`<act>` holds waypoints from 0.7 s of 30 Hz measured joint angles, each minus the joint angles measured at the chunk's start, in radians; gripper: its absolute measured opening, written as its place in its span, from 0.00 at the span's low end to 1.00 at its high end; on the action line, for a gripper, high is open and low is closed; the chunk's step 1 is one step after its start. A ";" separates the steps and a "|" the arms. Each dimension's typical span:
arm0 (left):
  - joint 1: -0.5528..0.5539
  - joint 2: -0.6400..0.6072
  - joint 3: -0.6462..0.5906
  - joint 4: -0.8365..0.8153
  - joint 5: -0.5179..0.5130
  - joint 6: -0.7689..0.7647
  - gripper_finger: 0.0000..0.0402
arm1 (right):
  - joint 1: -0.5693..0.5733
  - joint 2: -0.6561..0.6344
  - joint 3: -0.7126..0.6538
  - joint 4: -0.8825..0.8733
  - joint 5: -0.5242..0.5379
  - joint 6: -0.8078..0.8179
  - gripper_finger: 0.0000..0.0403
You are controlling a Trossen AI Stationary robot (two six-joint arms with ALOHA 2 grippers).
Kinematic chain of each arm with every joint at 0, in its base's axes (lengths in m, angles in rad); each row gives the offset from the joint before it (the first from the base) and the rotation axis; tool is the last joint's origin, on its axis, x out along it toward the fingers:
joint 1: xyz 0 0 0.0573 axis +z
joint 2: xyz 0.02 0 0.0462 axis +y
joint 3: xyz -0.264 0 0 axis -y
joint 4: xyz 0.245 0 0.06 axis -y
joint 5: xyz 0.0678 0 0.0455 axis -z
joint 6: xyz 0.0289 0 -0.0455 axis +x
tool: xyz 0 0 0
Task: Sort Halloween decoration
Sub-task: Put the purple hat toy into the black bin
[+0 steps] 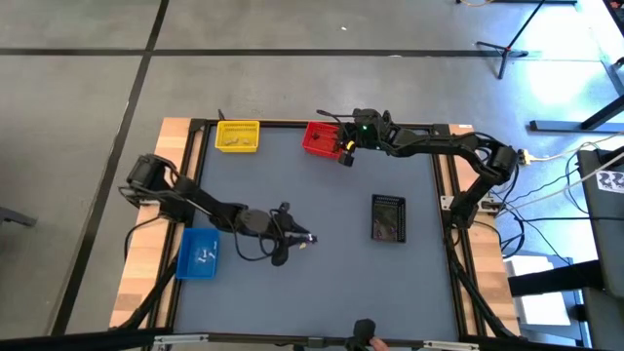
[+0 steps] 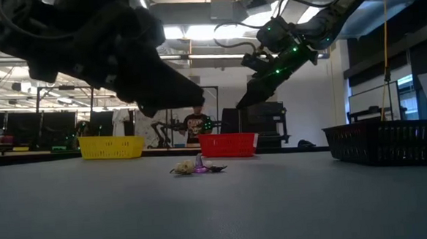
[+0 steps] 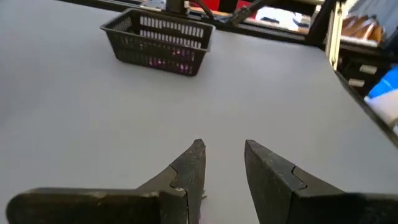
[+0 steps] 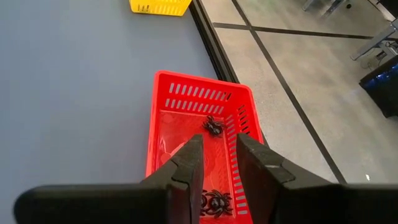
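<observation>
Most of the sorting looked done. The red bin point(image 4: 199, 134) already held dark spiders point(image 4: 213, 125), the black bin point(image 3: 160, 42) showed purple bits through its mesh, and the yellow bin point(image 1: 237, 136) and blue bin point(image 1: 199, 253) each held small pieces. Only a little cluster of trinkets point(image 2: 197, 166), tan, purple and dark, remained on the tabletop point(image 1: 322, 283) near the middle. The left pincer point(image 1: 304, 238) hung just over them, fingers apart and empty. The right pincer point(image 4: 214, 158) hovered above the red bin, fingers parted, with nothing visible between them.
</observation>
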 joint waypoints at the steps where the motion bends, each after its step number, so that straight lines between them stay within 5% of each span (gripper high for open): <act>1: 0.000 0.016 0.010 0.000 0.005 0.013 0.26 | 0.000 0.000 0.000 0.000 0.000 0.000 0.24; 11: -0.001 0.157 0.065 -0.004 0.003 0.029 0.26 | 0.000 0.000 0.000 -0.001 0.000 0.000 0.24; 21: 0.000 0.165 0.066 -0.083 -0.028 0.029 0.26 | 0.000 0.000 0.000 -0.023 0.000 0.000 0.24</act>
